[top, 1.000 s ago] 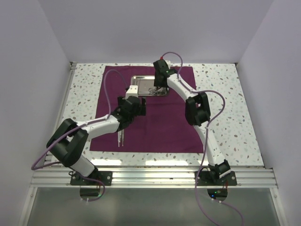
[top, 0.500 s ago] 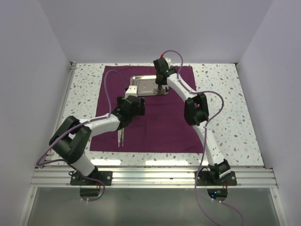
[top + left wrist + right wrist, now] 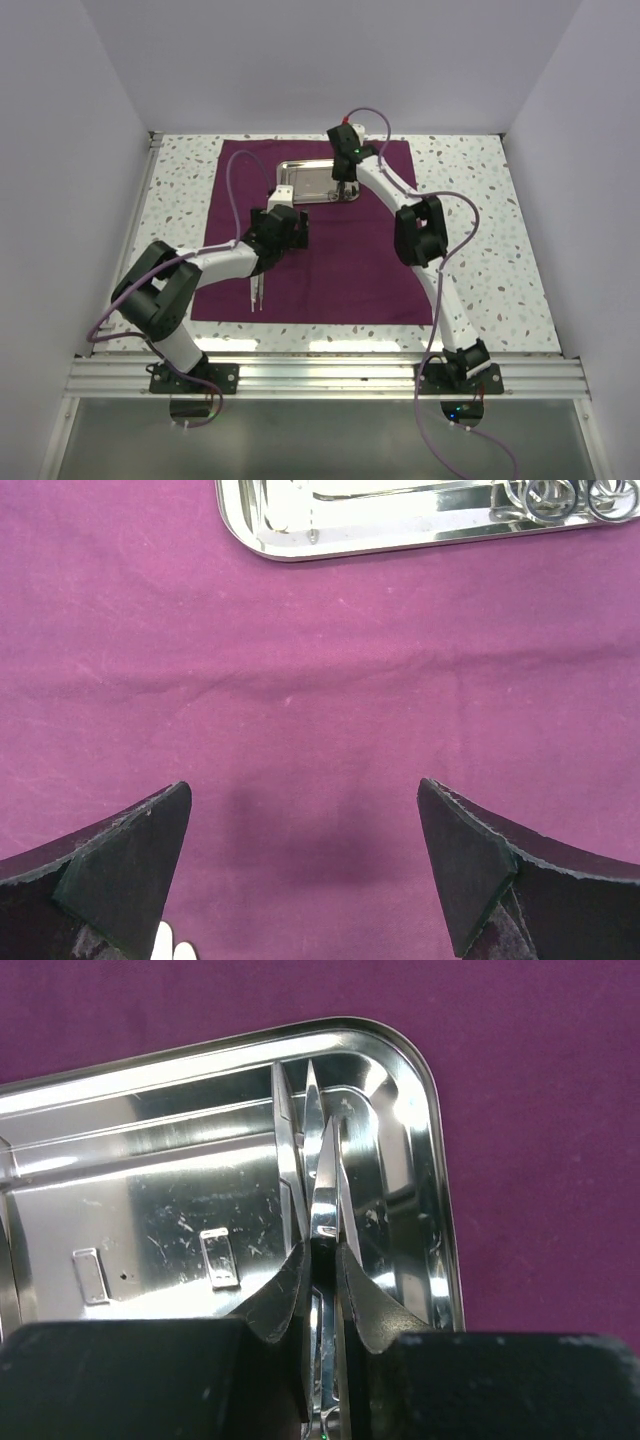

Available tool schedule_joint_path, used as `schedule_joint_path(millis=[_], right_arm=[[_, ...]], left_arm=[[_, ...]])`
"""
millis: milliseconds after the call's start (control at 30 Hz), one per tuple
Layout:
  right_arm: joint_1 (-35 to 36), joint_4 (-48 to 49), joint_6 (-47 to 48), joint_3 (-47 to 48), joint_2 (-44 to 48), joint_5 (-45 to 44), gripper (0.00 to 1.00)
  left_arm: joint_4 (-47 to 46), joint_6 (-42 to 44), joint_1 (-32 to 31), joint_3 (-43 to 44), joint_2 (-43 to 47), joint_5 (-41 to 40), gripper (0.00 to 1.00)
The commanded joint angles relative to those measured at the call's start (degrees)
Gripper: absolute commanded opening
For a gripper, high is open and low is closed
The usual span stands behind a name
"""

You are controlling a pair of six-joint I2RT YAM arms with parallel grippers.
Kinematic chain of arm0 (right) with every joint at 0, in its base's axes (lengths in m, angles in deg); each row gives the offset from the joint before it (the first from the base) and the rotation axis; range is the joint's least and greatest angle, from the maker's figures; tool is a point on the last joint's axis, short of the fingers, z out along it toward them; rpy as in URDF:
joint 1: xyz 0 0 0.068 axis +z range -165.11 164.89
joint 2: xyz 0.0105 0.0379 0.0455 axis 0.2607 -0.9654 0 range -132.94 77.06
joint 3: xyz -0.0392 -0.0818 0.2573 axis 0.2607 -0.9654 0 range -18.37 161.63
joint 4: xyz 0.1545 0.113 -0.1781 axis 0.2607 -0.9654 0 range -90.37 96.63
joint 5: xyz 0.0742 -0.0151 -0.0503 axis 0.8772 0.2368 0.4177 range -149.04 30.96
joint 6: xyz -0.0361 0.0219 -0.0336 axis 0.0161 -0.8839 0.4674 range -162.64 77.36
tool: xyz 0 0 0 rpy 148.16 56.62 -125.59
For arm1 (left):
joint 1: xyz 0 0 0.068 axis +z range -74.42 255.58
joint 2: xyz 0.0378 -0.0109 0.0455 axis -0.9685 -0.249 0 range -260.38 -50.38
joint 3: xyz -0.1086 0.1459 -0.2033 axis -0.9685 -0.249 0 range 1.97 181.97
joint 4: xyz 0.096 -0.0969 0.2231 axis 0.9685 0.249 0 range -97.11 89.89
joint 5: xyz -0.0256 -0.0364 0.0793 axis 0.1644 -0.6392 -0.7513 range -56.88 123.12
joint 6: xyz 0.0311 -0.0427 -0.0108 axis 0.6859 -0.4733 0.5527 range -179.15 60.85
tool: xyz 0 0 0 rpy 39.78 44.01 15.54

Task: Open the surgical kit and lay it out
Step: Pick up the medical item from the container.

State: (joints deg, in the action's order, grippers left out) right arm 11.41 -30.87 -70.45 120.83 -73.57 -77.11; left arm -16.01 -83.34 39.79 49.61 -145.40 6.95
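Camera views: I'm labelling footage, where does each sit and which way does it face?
Top external: above, behind the bases, looking down on the table; left arm, right arm.
Left wrist: on its arm, facing down at purple cloth; open left gripper.
Right wrist: facing down into steel tray; right gripper shut on silver instrument.
Shared: tray and cloth, all three.

Table: white stone-pattern table (image 3: 490, 270), level, flecked grey and brown across its surface. Bright oblong light reflections (image 3: 340, 345) sit along its near margin. A silver ribbed aluminium rail (image 3: 330, 378) runs the full width at the table's near edge. A thin metal strip (image 3: 150, 165) borders the table's left side. Plain white walls enclose three sides: left wall (image 3: 60, 150), back wall (image 3: 330, 60), right wall (image 3: 590, 150). A dull grey panel (image 3: 320, 440) lies below the rail.
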Motion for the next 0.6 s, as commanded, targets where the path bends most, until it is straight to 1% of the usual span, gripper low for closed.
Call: schedule_joint_path(millis=[0, 167, 300, 400, 433, 500, 533, 567], right_arm=[[0.2, 1.7, 0.8, -1.8, 7.2, 0.0, 0.0], [1.1, 4.2, 2.0, -5.1, 11.1, 0.2, 0.0], [1.8, 3.9, 1.3, -6.6, 13.2, 1.3, 0.0], [3.8, 7.0, 0.2, -14.2, 18.2, 1.8, 0.0], [4.6, 8.1, -0.4, -19.8, 20.1, 1.7, 0.0], [7.3, 11.5, -1.3, -25.7, 25.4, 1.5, 0.0], [8.4, 12.6, -2.7, -31.7, 27.2, 1.2, 0.0], [9.5, 13.8, -3.4, -35.0, 28.9, 0.8, 0.0]], left_arm=[[-2.3, 1.2, 0.5, 1.6, 0.2, -0.3, 0.99], [-2.0, 1.1, 0.7, 1.6, 0.9, -0.5, 0.99], [-1.6, 1.2, 1.2, 1.8, 1.5, -0.8, 0.99], [-0.6, 1.4, 2.2, 2.3, 2.4, -1.6, 0.99], [-0.3, 1.4, 2.7, 2.6, 3.0, -1.7, 0.99], [0.1, 1.3, 4.2, 2.7, 4.0, -1.8, 0.99], [0.1, 1.2, 4.8, 2.7, 4.8, -1.7, 0.99], [0.1, 1.0, 5.8, 2.6, 5.2, -1.4, 0.99]])
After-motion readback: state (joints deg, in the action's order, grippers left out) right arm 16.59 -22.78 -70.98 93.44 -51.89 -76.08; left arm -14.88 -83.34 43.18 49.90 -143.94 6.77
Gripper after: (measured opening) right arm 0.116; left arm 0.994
